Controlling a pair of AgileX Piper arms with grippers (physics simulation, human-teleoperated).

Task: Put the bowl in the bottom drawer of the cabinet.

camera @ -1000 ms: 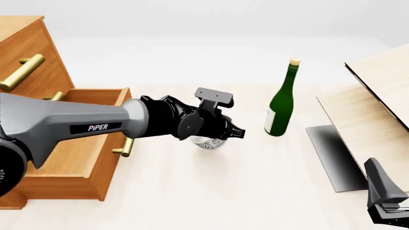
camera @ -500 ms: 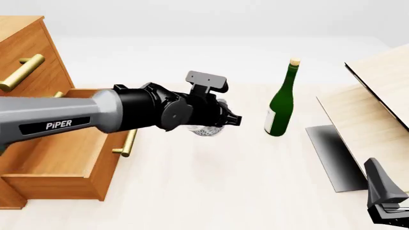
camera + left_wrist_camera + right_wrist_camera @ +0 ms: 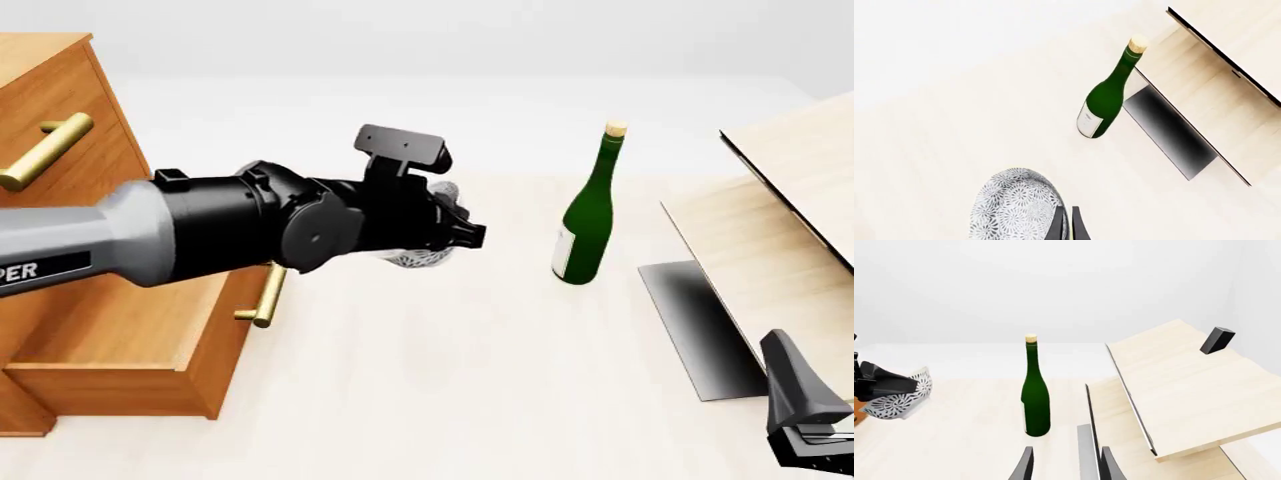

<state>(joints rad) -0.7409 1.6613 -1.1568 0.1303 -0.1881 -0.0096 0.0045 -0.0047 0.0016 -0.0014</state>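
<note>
White-and-grey patterned, the bowl [image 3: 424, 255] hangs clear of the table [image 3: 454, 380], pinched by its rim between the closed fingers of the left gripper [image 3: 454, 235]. In the left wrist view the two dark fingertips [image 3: 1057, 227] sit nearly together with only the bowl's thin wall between them. The bowl is up beside the right front corner of the cabinet [image 3: 60, 100], whose bottom drawer [image 3: 140, 340] stands pulled out to the left and below, its brass bar handle [image 3: 267, 297] facing the open table. An upper handle [image 3: 44, 152] shows higher on the cabinet front.

A green wine bottle [image 3: 589, 212] with a cork stands upright to the right of the bowl, apart from it. Further right lie pale wooden slanted boards [image 3: 774, 250] over a dark grey panel [image 3: 694, 320].

The right gripper [image 3: 1065, 465] rests low at the near right edge, fingers spread and holding nothing, pointing toward the bottle.
</note>
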